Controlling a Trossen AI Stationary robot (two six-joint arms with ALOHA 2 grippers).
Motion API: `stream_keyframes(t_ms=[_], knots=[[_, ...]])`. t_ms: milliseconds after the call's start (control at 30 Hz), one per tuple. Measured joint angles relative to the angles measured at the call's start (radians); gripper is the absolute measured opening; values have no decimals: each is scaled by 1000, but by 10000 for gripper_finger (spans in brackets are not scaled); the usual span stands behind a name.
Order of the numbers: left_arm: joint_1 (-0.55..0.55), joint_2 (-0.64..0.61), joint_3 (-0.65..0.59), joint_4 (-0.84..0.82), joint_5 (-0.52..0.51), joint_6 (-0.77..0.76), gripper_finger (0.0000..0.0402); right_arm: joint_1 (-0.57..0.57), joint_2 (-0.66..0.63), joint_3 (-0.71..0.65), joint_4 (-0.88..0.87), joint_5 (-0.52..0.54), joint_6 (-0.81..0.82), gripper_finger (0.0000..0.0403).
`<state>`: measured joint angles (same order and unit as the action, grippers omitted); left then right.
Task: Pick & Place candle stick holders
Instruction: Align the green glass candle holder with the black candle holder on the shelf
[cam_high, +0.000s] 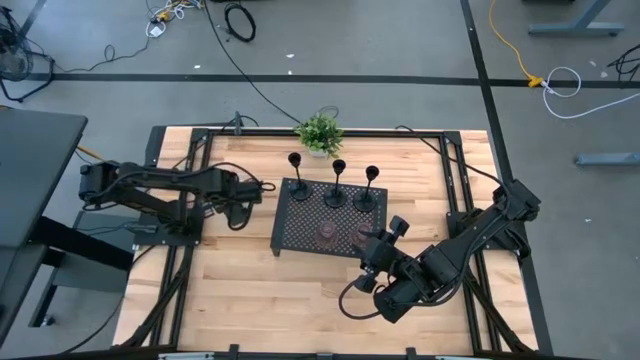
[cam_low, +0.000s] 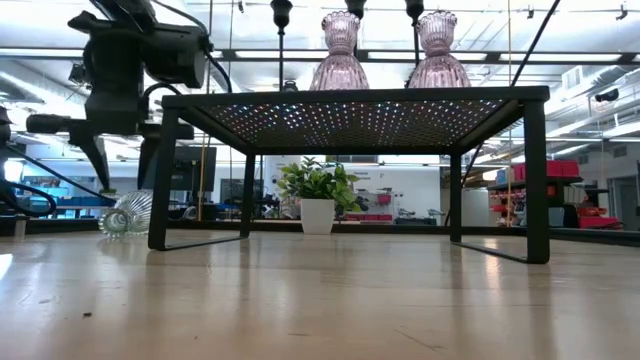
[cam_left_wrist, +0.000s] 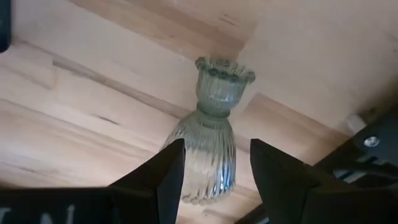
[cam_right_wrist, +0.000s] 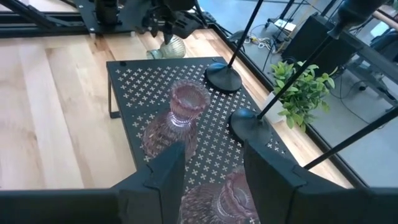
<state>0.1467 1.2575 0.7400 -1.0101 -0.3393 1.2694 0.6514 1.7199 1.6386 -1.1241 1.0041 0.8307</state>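
Three slim black stemmed holders (cam_high: 337, 193) stand on their round bases along the far part of the black perforated tray (cam_high: 290, 235). Two pinkish glass cups (cam_right_wrist: 180, 115) stand upright on its near part. A greenish glass cup (cam_left_wrist: 210, 140) lies on its side on the table, left of the tray, and also shows in the low view (cam_low: 128, 212). My left gripper (cam_left_wrist: 216, 180) is open, with its fingers still above the cup. My right gripper (cam_right_wrist: 211, 180) is open above the pinkish cups, near the tray's near right corner.
A small green potted plant (cam_high: 319, 133) stands at the table's far edge behind the tray. The tray stands on thin legs (cam_low: 535, 175) with open space beneath it. Bare wood (cam_high: 270, 295) lies toward the table's near edge.
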Motion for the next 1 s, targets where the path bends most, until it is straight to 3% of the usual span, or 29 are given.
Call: stream_keyframes(t_ms=[400, 1000], knots=[[0, -1, -137, 171, -8, 138, 185, 0, 0, 0, 7, -1, -1, 162], [49, 7, -145, 314, 99, 191, 185, -3, 0, 0, 31, 1, -2, 162]])
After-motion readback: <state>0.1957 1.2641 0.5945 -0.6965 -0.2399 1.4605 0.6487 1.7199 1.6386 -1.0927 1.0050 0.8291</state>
